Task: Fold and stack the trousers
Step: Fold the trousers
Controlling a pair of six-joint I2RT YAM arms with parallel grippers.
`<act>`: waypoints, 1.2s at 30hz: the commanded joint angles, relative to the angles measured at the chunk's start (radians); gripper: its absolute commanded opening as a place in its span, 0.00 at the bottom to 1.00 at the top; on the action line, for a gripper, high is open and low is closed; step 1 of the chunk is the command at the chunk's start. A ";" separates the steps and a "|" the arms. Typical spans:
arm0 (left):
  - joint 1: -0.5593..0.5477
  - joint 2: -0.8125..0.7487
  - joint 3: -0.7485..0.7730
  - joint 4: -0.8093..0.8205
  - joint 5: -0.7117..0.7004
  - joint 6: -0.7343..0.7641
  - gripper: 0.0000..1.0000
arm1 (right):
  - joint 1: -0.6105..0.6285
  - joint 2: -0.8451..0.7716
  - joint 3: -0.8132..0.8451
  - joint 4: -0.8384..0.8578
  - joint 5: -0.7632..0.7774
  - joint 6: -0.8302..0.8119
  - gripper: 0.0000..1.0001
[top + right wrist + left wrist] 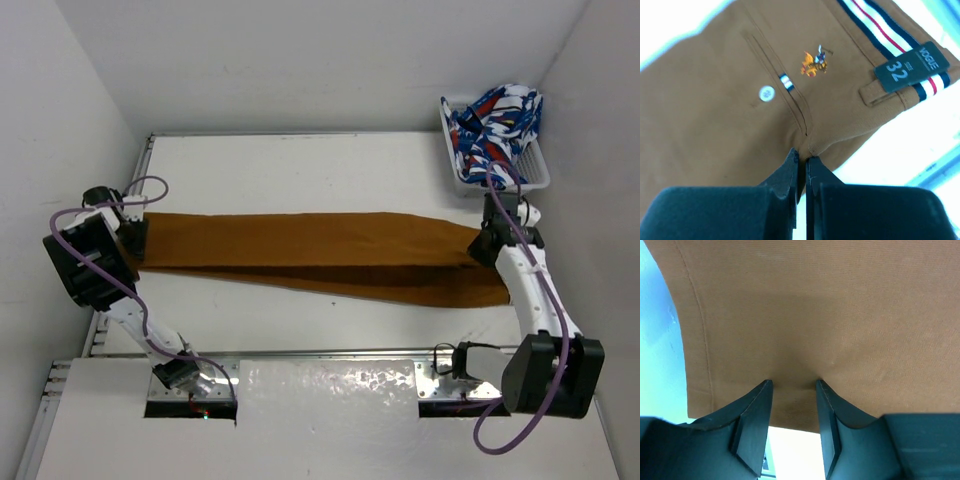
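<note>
Subject: one pair of trousers point(320, 250) in plain ochre-brown woven cotton, lying full length across the white table point(300, 170), leg ends to the left, waist to the right, one leg laid over the other with the lower one showing along the near edge as a darker strip. The cloth lies flat toward the left, but its waist end is lifted, a long band tapering toward the left. The left gripper point(793, 387) is at the leg end: its dark, wedge-shaped fingers point(757, 405) stand partly apart, tips set against the cloth just inside the stitched hem, with a slight pucker between them; whether they hold the cloth cannot be told. The right gripper point(802, 161) is at the waist end, fingers pressed together and pinching the edge of the trousers beside a seam. The right wrist view shows there a welt pocket with a pale round button point(766, 93), a small embroidered emblem point(815, 62), a belt loop point(880, 92), navy, white and red striped tape point(880, 27) along the inner waistband, and a dark size label point(912, 67). At the far right corner stands a white slatted plastic basket point(538, 172) holding crumpled blue, white and red patterned clothes point(495, 125), apart from the trousers.
</note>
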 commanded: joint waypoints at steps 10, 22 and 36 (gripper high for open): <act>0.065 0.067 -0.002 0.092 -0.057 0.048 0.36 | -0.020 0.050 -0.290 0.012 -0.025 -0.009 0.00; 0.049 -0.060 0.195 -0.106 0.190 0.029 0.43 | -0.040 0.061 -0.143 -0.131 0.013 -0.103 0.72; -0.150 -0.036 0.130 -0.082 0.256 -0.101 0.44 | -0.038 -0.059 -0.251 0.263 -0.152 0.008 0.11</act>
